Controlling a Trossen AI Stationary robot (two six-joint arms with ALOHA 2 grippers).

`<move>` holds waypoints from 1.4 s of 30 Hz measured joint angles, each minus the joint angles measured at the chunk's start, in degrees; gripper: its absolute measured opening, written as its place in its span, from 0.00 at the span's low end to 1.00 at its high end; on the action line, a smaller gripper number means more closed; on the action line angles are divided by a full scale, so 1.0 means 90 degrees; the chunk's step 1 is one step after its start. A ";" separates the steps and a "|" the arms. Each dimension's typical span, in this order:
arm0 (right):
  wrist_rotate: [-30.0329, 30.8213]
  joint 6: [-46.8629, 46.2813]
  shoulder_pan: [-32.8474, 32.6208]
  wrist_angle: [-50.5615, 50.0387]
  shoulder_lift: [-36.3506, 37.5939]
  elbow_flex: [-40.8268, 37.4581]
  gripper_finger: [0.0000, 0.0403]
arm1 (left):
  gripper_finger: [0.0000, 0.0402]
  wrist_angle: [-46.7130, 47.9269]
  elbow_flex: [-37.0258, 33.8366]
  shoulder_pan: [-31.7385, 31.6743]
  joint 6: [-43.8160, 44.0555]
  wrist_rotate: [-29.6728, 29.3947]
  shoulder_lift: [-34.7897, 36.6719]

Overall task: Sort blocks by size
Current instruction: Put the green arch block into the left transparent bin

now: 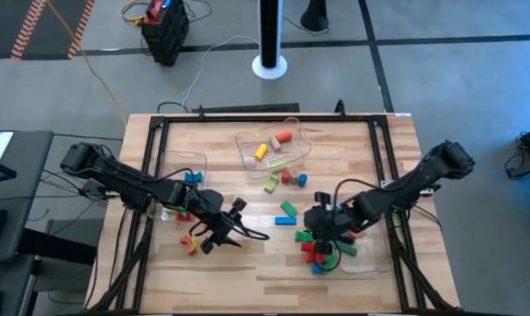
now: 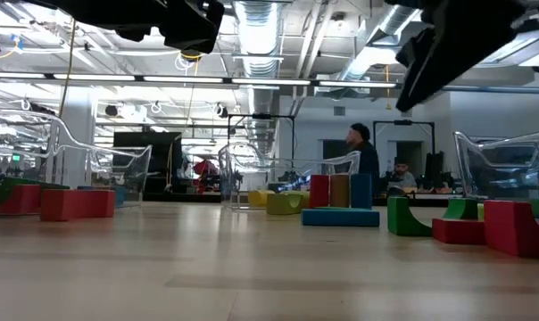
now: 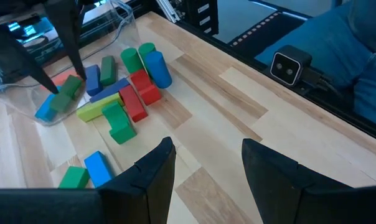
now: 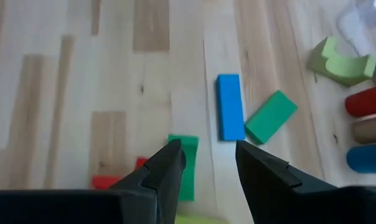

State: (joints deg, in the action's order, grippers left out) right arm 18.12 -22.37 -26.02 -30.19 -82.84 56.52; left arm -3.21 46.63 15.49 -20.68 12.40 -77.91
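Observation:
Several blocks lie in a heap (image 1: 318, 247) at the table's near right, red, green and blue. A blue bar (image 4: 230, 106) and a green block (image 4: 270, 116) lie flat on the wood left of the heap. My right gripper (image 4: 210, 152) hovers open above them, slanting down, with a green block (image 4: 187, 168) under its one fingertip and nothing between its fingers. My left gripper (image 3: 206, 146) stands open above bare wood near the table's middle (image 1: 239, 233), pointing toward the heap (image 3: 122, 93).
A clear bin (image 1: 272, 145) at the far middle holds a few blocks. Another bin (image 1: 182, 171) stands at the left and a third (image 1: 363, 256) at the near right. Red, tan and blue cylinders (image 1: 291, 178) stand mid-table. An orange block (image 1: 192, 244) lies near the left arm.

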 joint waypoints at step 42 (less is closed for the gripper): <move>-0.1160 0.1894 0.0124 -0.0601 -0.1803 0.0975 0.45 | 0.45 0.0068 0.0000 0.0002 0.0174 -0.0100 0.0000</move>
State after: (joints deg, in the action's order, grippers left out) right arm 7.69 -5.33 -24.91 -35.60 -99.06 65.30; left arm -2.60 46.63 15.51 -19.12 11.51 -77.91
